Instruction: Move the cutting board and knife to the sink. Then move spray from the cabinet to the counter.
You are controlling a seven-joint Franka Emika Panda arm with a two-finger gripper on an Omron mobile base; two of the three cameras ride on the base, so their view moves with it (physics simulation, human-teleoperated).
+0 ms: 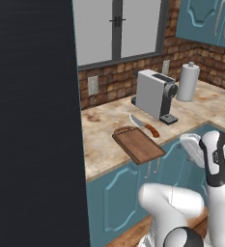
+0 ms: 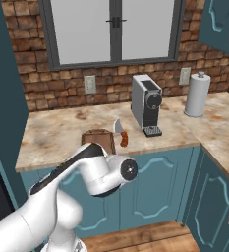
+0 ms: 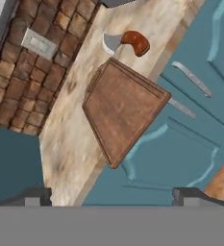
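Note:
The dark brown cutting board [image 1: 138,144] lies on the beige counter [image 1: 102,144] at its front edge, both front corners jutting over the edge. In the right base view the cutting board [image 2: 97,137] is partly hidden behind my arm. The knife [image 1: 146,127], silver blade and reddish-brown handle, rests just behind the board without touching it. Seen from the hand, the cutting board [image 3: 123,108] and the knife [image 3: 128,42] lie ahead. My gripper [image 3: 112,198] hovers in front of the counter, open, with nothing between its fingertips [image 3: 34,197]. The sink and the spray are out of view.
A grey coffee machine [image 1: 155,94] stands behind the knife, a paper towel roll [image 1: 187,82] to its right. Teal wall cabinets [image 1: 205,19] hang at the upper right, doors closed. A tall dark panel [image 1: 32,120] bounds the counter on the left. Teal base cabinets [image 2: 155,192] run below.

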